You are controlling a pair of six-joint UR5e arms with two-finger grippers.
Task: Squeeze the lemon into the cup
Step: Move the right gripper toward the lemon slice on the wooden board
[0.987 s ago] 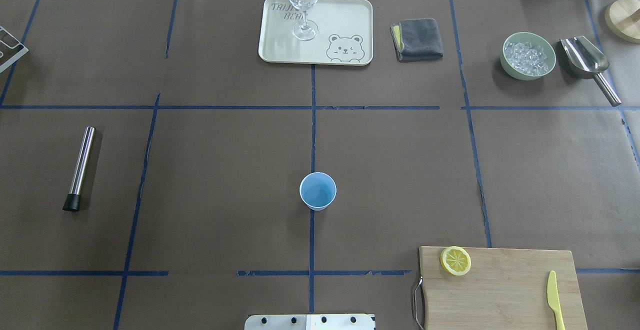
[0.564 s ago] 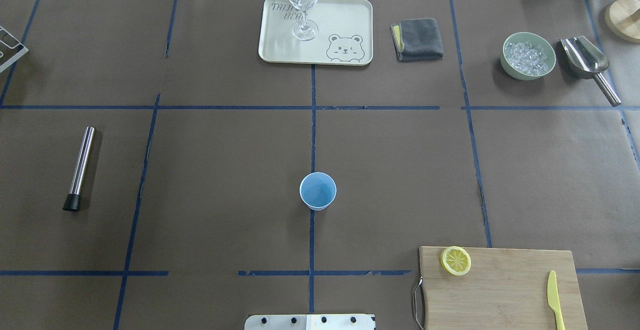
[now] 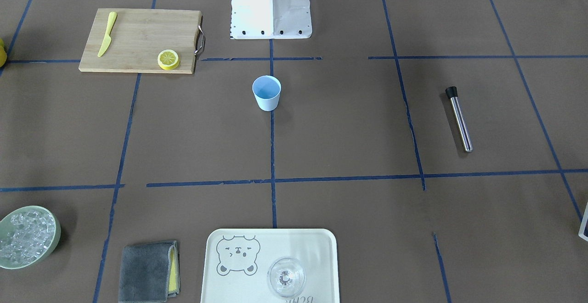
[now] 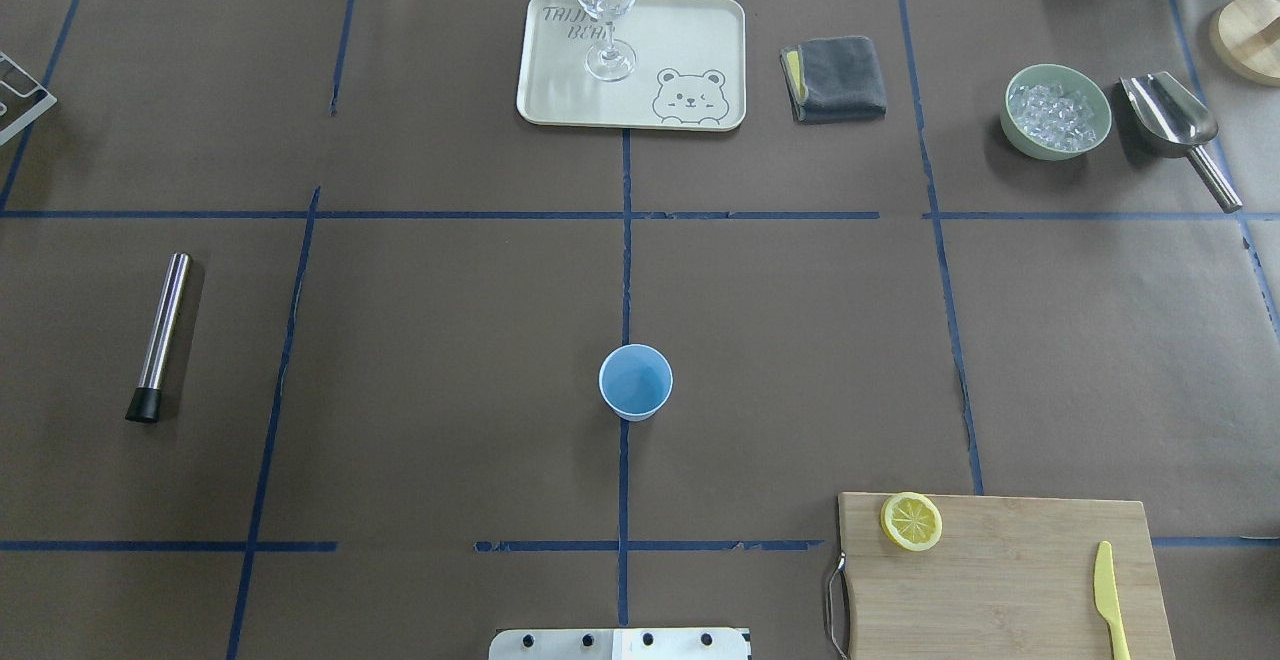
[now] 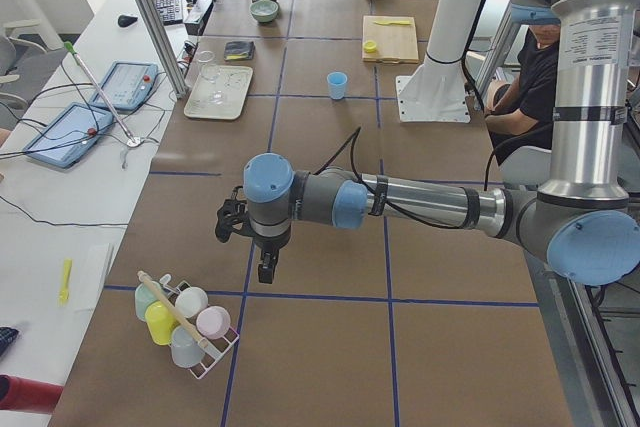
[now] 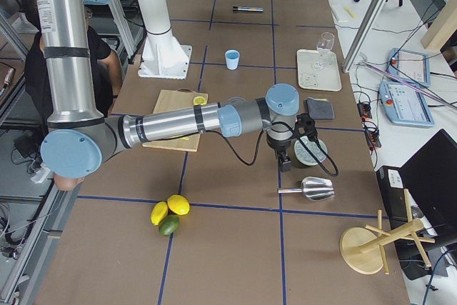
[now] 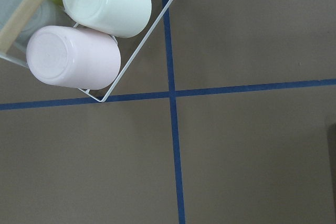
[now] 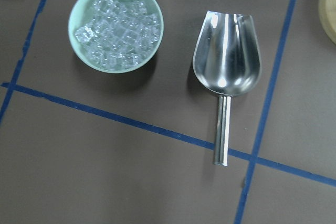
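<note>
The light-blue cup (image 4: 636, 382) stands upright and empty near the table's middle; it also shows in the front view (image 3: 266, 92). The lemon (image 4: 911, 521), cut face up, lies on the far left corner of a wooden cutting board (image 4: 1000, 580), and shows in the front view (image 3: 168, 59). Neither gripper is in the overhead or front views. My left gripper (image 5: 265, 267) hangs near a rack of cups, far from the cup. My right gripper (image 6: 283, 162) hangs over the ice bowl and scoop. I cannot tell whether either is open or shut.
A yellow knife (image 4: 1108, 600) lies on the board. A tray (image 4: 690, 30) holds a clear glass (image 4: 606, 0). A grey cloth (image 4: 835, 78), a green bowl of ice (image 4: 1057, 111), a metal scoop (image 4: 1175, 125) and a steel rod (image 4: 160, 336) lie around.
</note>
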